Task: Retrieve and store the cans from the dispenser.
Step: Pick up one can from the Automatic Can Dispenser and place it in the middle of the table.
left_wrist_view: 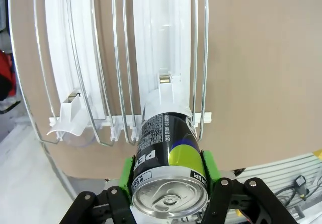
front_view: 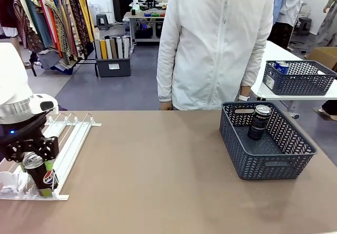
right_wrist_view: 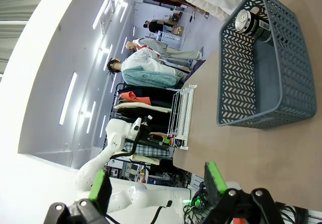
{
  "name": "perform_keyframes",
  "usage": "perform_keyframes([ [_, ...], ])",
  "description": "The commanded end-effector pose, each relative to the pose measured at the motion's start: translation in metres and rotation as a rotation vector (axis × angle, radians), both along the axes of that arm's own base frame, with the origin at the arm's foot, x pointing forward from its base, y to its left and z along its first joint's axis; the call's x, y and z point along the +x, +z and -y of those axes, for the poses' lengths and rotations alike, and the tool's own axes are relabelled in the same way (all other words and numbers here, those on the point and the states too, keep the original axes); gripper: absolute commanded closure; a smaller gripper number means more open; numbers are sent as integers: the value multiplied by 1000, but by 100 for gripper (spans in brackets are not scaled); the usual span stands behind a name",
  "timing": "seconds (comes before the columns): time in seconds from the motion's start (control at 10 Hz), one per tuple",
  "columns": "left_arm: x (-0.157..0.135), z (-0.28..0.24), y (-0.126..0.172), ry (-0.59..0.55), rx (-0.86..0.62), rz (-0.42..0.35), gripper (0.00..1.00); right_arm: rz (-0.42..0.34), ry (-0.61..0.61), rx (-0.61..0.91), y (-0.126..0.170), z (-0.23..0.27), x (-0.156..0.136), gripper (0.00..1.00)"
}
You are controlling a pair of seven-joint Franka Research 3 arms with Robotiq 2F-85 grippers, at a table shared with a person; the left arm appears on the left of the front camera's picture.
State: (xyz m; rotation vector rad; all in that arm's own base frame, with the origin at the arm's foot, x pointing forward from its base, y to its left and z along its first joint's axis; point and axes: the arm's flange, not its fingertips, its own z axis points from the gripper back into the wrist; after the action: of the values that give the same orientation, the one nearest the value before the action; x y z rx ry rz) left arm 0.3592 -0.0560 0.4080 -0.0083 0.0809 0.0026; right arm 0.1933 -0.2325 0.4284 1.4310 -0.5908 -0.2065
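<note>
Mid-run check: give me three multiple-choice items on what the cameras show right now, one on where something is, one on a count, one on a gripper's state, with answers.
1. Where is the left gripper?
A. At the dispenser's stop end
B. Inside the dark grey basket
C. At the person's hand

2. How many cans stand in the dark grey basket on the robot's table?
A. None
B. One
C. Three

3. What state is the right gripper in?
A. Shut on a can
B. Shut on the basket rim
C. Open, holding nothing

Answers:
1 A: the front view puts it over the white rack's near end, far from the basket.
2 B: a single dark can stands upright in the far part of the basket.
3 C: its green pads stand wide apart with only background between them, while the left gripper is clamped on a black can.
</note>
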Motion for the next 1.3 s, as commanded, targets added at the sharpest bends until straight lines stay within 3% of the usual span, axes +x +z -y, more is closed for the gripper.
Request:
perform_keyframes([
  [0.0, -1, 0, 6, 2, -17, 3, 100, 32, -10, 5, 3, -1, 3, 0],
  [0.2, -3, 0, 16, -1, -13, 33, 100, 32, -10, 5, 3, -1, 3, 0],
  [0.3, -11, -1, 36, -22, -35, 77, 100, 32, -10, 5, 3, -1, 3, 0],
  [0.6, -55, -7, 141, -104, -90, 268, 100, 32, -10, 5, 3, -1, 3, 0],
  [0.9, -102, -26, 210, -120, -110, 439, 100, 32, -10, 5, 3, -1, 3, 0],
  [1.0, -112, -38, 221, -77, -119, 489, 100, 32, -10, 5, 3, -1, 3, 0],
  [1.2, -115, -52, 216, -42, -157, 487, 100, 32, -10, 5, 3, -1, 3, 0],
])
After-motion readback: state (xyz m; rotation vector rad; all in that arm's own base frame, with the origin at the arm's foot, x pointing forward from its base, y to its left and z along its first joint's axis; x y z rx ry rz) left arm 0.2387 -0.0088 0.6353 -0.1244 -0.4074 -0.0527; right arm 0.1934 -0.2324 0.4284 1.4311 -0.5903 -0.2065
